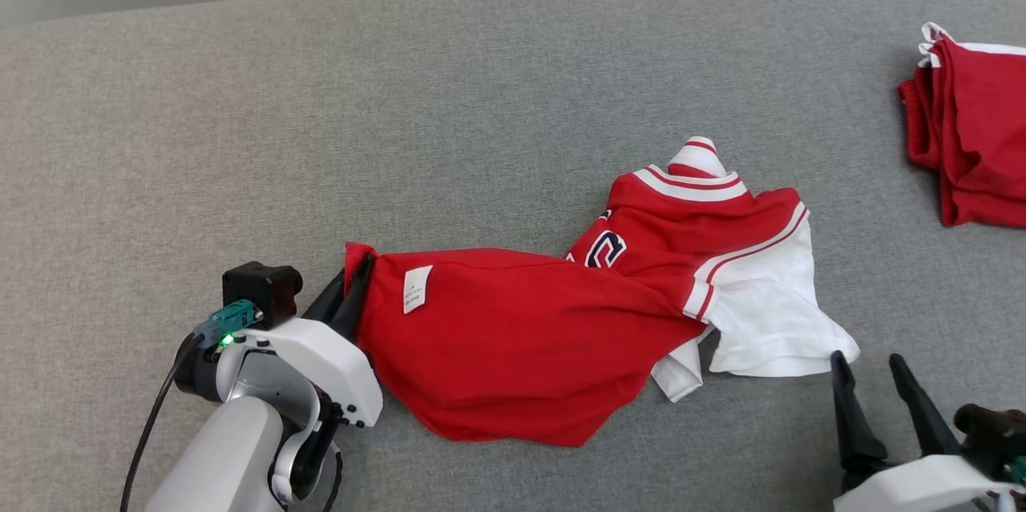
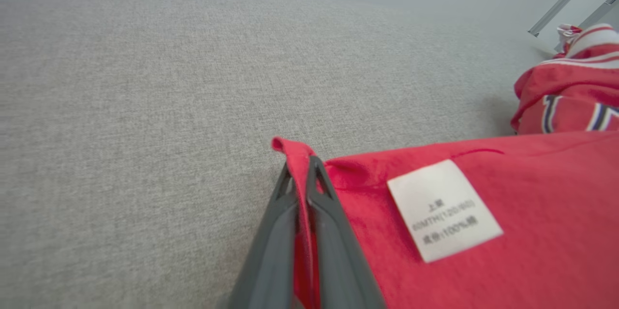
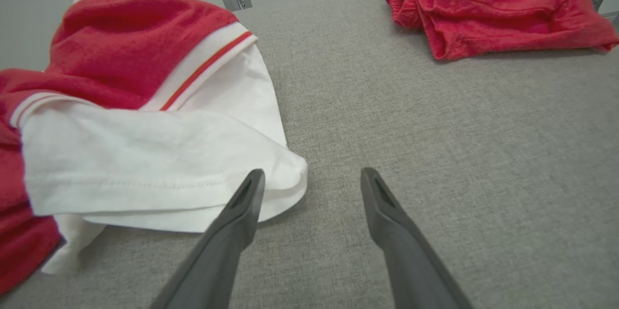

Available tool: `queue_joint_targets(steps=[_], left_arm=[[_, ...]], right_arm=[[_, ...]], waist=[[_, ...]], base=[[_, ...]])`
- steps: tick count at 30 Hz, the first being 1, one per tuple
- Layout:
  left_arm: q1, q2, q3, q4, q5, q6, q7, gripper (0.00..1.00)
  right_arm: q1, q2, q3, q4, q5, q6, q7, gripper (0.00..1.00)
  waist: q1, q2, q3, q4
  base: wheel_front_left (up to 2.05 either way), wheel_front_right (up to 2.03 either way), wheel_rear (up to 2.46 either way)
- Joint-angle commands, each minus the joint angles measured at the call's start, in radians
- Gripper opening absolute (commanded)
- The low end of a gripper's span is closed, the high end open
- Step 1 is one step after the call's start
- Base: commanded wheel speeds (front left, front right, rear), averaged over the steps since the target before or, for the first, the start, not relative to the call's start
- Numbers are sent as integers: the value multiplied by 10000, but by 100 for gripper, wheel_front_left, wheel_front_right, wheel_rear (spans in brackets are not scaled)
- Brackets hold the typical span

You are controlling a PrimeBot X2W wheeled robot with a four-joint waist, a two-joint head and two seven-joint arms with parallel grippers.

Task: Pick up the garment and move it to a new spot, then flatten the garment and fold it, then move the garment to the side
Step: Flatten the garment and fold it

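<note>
The grey counter spans the scene. The garment, red with white parts, lies crumpled on it near the middle, a little to the right. A red pile sits at the far right, well apart. The left tool is clamped on the garment's left corner, near a white label. The right tool stands open at the near right, just beside the white sleeve, holding nothing.

White arm, black cable, dark left tool
</note>
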Motion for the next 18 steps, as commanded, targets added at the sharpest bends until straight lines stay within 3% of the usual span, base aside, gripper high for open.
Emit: queue_joint_targets(steps=[1,5,6,8,13,18], left_arm=[[127,103,20,-155,42,69,-42,0],[207,122,-34,-430,55,123,-53,0],[265,131,-62,-544,60,136,-69,0],[317,133,-83,-648,51,147,-91,0],[428,216,-33,-994,100,216,-330,0],[614,518,155,-1914,222,358,-686,0]], right_arm=[[-287,-23,94,366,128,5,-2,100],[-711,-25,329,1138,339,5,-30,100],[-948,-55,459,1471,496,5,-64,47],[-1111,-129,609,1724,678,5,-104,0],[-1225,-308,761,1836,1003,3,-449,0],[-1393,-585,560,981,1034,5,-879,0]], waist=[[0,0,12,63],[0,0,46,156],[0,0,69,198],[0,0,86,248],[0,0,88,315],[0,0,-15,335]], base=[[0,0,0],[0,0,0],[0,0,0],[0,0,0],[0,0,0],[0,0,0]])
